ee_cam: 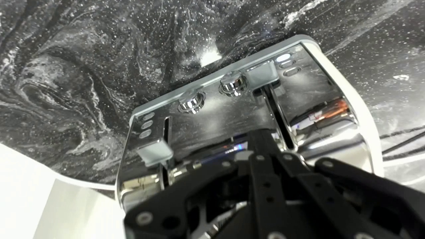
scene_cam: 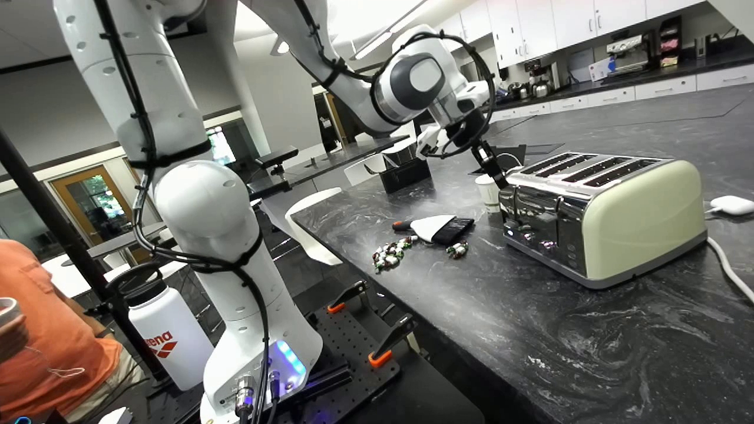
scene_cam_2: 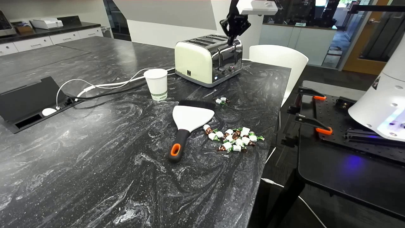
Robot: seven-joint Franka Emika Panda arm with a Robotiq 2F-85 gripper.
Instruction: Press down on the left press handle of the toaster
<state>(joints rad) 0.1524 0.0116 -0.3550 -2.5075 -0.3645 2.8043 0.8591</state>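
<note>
Far L in an exterior view, a pop-up power box [scene_cam_2: 31, 101] stood open in the blk marbled countertop [scene_cam_2: 104, 177], a wht cable [scene_cam_2: 109, 85] leading from it twd the 4-slot toaster [scene_cam_2: 193, 61]. Next R, a paper cup [scene_cam_2: 157, 84] stood upright, apart from the toaster. Then a hand brush [scene_cam_2: 192, 117] lay flat, blk bristles twd the toaster, orange-lined handle hole twd the cam.

The toaster sat on the countertop, chrome front, cream sides. Wrist view of that front, L to R: right press handle [ee_cam: 155, 152], higher up its slot; 2 chrome knobs [ee_cam: 191, 100]; then the left press handle [ee_cam: 262, 75] (left if you faced the front, on the R in this view), down at the bottom end of its slot, w/ a lit button [ee_cam: 283, 57] just beside.

Again in an exterior view: a few wrapped candies [scene_cam_2: 222, 100] lay just in front of the toaster; above, my claw [scene_cam_2: 230, 42] hung at the toaster's top front edge, fingers [ee_cam: 260, 142] clenched together, apart from the left press handle. Couldn't tell if the tips touched chrome. A candy heap [scene_cam_2: 235, 139] lay nr the hand brush.

Further R, a wht chair [scene_cam_2: 278, 61] stood by the countertop's edge, then my arm's base [scene_cam_2: 384, 107] on a blk table [scene_cam_2: 348, 177], 2 orange-padded clamps [scene_cam_2: 324, 130] at that table's edge.
</note>
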